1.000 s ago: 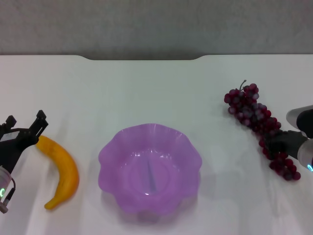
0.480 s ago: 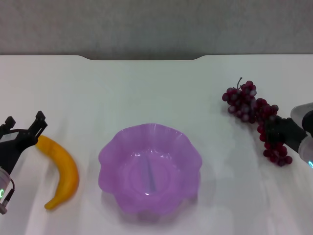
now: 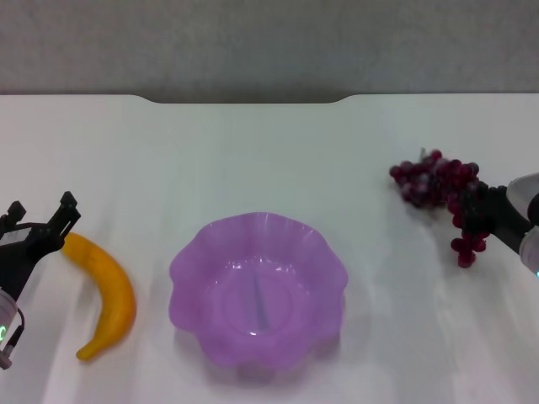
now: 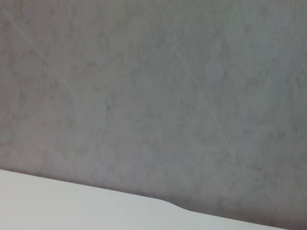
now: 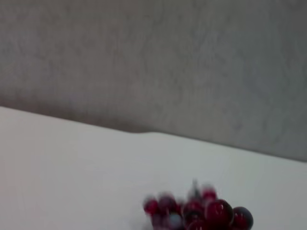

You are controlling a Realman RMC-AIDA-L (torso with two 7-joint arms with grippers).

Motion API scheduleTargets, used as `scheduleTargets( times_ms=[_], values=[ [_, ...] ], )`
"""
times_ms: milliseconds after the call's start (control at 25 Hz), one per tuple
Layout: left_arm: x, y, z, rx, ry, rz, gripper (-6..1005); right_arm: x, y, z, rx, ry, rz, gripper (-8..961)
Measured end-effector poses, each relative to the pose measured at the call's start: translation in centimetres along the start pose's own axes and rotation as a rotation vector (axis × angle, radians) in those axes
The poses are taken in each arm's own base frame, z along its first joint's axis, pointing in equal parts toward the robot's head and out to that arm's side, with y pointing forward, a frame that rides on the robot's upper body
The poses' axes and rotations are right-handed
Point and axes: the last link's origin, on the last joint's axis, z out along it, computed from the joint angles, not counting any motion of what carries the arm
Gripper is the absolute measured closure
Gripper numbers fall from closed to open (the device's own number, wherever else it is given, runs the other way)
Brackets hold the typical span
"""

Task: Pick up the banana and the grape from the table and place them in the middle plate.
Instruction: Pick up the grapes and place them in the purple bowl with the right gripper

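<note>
The yellow-orange banana [image 3: 111, 296] lies on the white table [image 3: 253, 160] at the left, curving toward the front. My left gripper [image 3: 40, 215] stands open just beside the banana's far end, holding nothing. The purple scalloped middle plate [image 3: 181, 271] sits at the centre with nothing in it. At the right, my right gripper [image 3: 487, 212] is shut on the grape [image 3: 431, 178]. The dark red bunch hangs folded over the gripper, one end dangling below it. In the right wrist view the grape [image 5: 204, 212] shows close, with the table's far edge behind it.
The table's far edge has a notch [image 3: 248, 101] in its middle, with a grey wall behind it. The left wrist view shows only that wall and a strip of table edge [image 4: 72, 201].
The right gripper has risen and drawn back with the grape, and the bunch now hangs bunched up instead of lying stretched out. The left gripper and banana have not moved.
</note>
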Motion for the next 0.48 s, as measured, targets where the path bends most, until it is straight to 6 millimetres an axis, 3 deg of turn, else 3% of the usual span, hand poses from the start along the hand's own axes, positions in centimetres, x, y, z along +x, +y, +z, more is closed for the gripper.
scheduleTargets(
  times_ms=[240, 480],
  values=[
    [0.0, 0.0, 0.0, 0.002, 0.001, -0.001, 107, -0.9, 0.1, -0.5, 0.004, -0.047, -0.016, 755],
    [0.0, 0.0, 0.0, 0.002, 0.000, -0.001, 107, -3.3, 0.8, -0.9, -0.010, -0.118, -0.058, 759]
  ],
)
